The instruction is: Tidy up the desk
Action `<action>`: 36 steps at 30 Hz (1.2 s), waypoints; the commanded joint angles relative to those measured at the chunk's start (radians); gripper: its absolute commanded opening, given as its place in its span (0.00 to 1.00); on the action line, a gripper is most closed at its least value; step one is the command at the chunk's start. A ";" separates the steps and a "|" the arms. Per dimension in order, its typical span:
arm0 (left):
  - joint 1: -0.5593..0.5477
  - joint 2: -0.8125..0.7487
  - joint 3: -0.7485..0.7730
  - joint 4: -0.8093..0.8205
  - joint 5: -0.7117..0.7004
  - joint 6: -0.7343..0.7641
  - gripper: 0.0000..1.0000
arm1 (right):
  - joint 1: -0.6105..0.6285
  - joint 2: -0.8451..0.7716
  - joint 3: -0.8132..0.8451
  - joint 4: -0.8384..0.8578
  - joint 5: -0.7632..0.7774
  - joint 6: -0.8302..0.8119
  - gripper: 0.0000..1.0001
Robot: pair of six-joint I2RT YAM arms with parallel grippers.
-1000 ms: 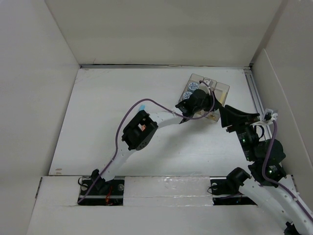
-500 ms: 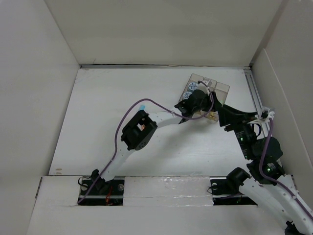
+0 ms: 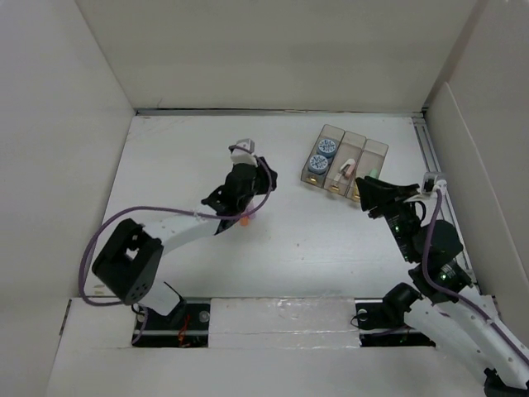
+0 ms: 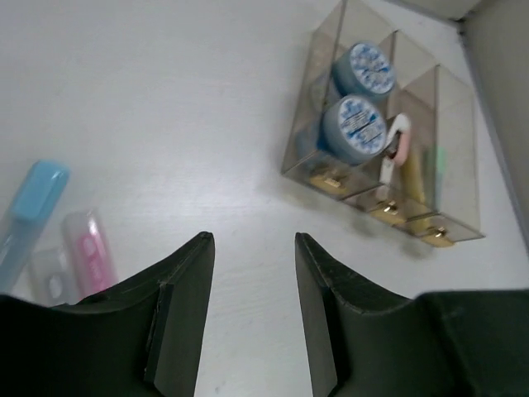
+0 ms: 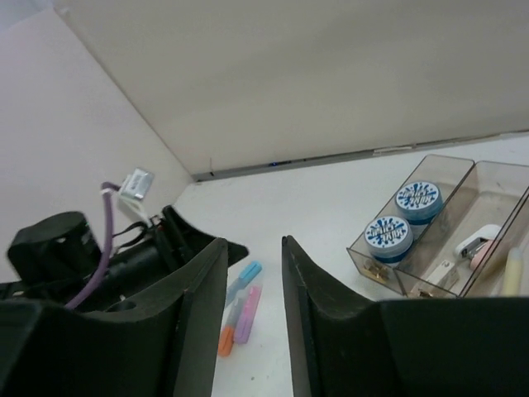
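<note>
The white desk (image 3: 182,165) holds a translucent three-compartment bin (image 3: 343,157) at the back right. One compartment holds two round blue-lidded tubs (image 3: 321,155), and the middle one a white and pink tape roller (image 3: 347,168). My left gripper (image 3: 235,203) is open and empty above a small cluster of highlighters (image 3: 245,220), which it mostly hides. The left wrist view shows the jaws (image 4: 252,240) apart over bare desk, with highlighters (image 4: 58,231) at the left and the bin (image 4: 388,157) beyond. My right gripper (image 3: 364,188) is open and empty beside the bin's near corner. Its jaws (image 5: 252,244) frame the highlighters (image 5: 244,310).
White upright panels (image 3: 74,165) border the desk on the left, back and right. A metal rail (image 3: 431,161) runs along the right edge. A pale stick stands in the bin's right compartment (image 5: 514,273). The left arm's purple cable (image 3: 165,211) loops over the desk.
My left arm has swung away from the bin to the left and now sits over the highlighters. The bin is uncovered. My right gripper has edged left toward the bin.
</note>
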 commanded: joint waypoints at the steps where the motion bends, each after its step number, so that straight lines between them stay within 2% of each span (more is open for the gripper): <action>1: -0.034 -0.084 -0.154 -0.103 -0.159 -0.027 0.39 | -0.001 0.045 -0.005 0.075 -0.042 0.011 0.37; 5: -0.013 -0.123 -0.218 -0.169 -0.268 -0.071 0.35 | -0.001 0.100 -0.007 0.098 -0.066 0.015 0.25; 6: 0.012 -0.110 -0.215 -0.181 -0.262 -0.077 0.34 | -0.001 0.117 -0.005 0.100 -0.086 0.012 0.23; 8: 0.036 -0.090 -0.204 -0.221 -0.247 -0.092 0.23 | -0.001 0.129 0.000 0.102 -0.088 0.008 0.22; 11: 0.067 -0.060 -0.205 -0.235 -0.212 -0.104 0.20 | -0.001 0.135 0.004 0.098 -0.088 0.008 0.22; 18: 0.078 -0.015 -0.201 -0.218 -0.172 -0.063 0.29 | -0.001 0.127 -0.003 0.103 -0.069 0.010 0.37; 25: 0.078 0.098 -0.155 -0.229 -0.156 -0.037 0.29 | -0.001 0.129 -0.002 0.102 -0.074 0.008 0.43; 30: 0.078 0.124 -0.121 -0.255 -0.156 -0.028 0.29 | -0.001 0.131 -0.002 0.103 -0.077 0.010 0.43; 32: 0.067 0.138 -0.104 -0.283 -0.170 -0.028 0.25 | -0.001 0.129 0.000 0.102 -0.077 0.008 0.43; 33: 0.053 0.141 -0.093 -0.302 -0.178 -0.028 0.16 | -0.001 0.128 0.000 0.102 -0.074 0.010 0.43; 36: 0.053 0.131 -0.095 -0.332 -0.202 -0.044 0.00 | -0.001 0.120 0.000 0.100 -0.075 0.008 0.43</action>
